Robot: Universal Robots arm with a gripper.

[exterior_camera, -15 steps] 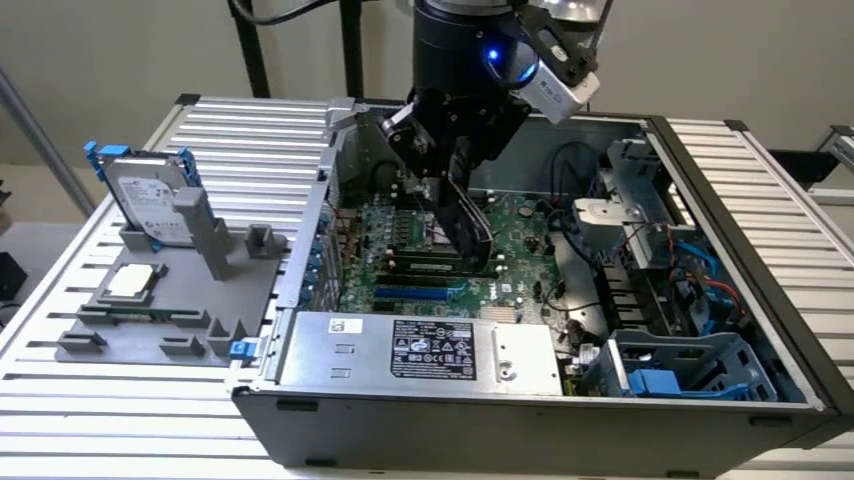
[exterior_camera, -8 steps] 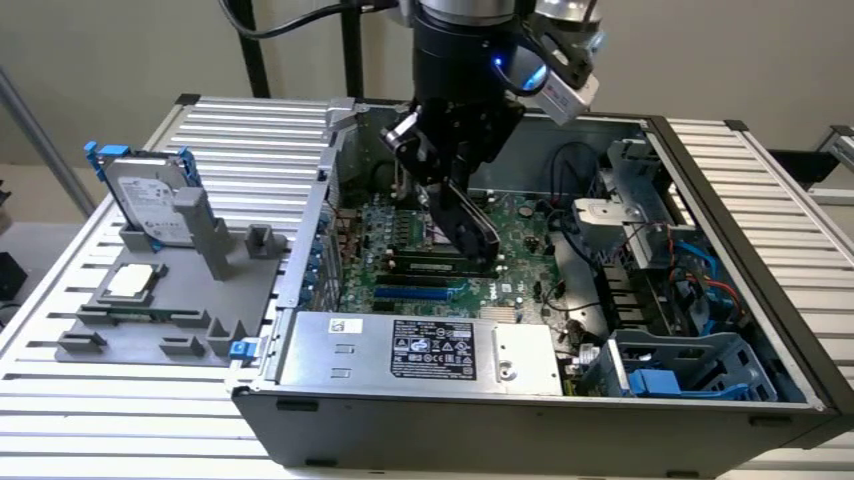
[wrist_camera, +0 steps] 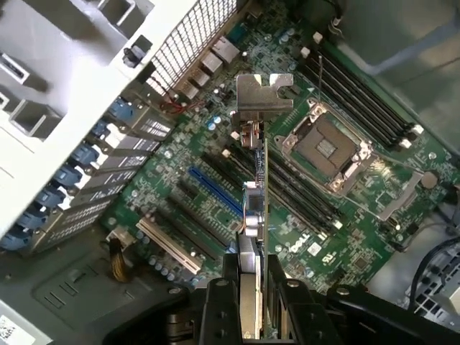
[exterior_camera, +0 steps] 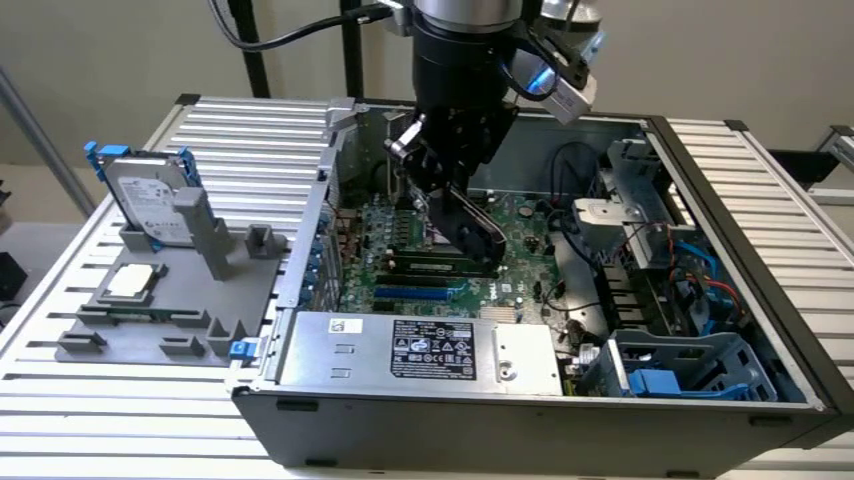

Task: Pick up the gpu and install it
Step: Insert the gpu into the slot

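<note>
The gpu (exterior_camera: 475, 232) is a thin dark card hanging tilted over the green motherboard (exterior_camera: 521, 215) inside the open computer case. My gripper (exterior_camera: 443, 178) is shut on its upper end. In the wrist view the gpu (wrist_camera: 256, 215) is seen edge-on, with its silver bracket (wrist_camera: 260, 93) at the far end, and my gripper (wrist_camera: 253, 291) clamps it between two black fingers (wrist_camera: 215, 309). The card hovers above the black slots beside the blue slot (wrist_camera: 214, 190), and I cannot tell whether it touches them.
A grey fixture (exterior_camera: 200, 300) at the exterior view's left holds a silver hard drive with blue rails (exterior_camera: 144, 200) and a small square chip (exterior_camera: 134, 281). Inside the case are the power supply (exterior_camera: 427, 350), an open CPU socket (wrist_camera: 327, 147), cables and a blue drive cage (exterior_camera: 687, 365).
</note>
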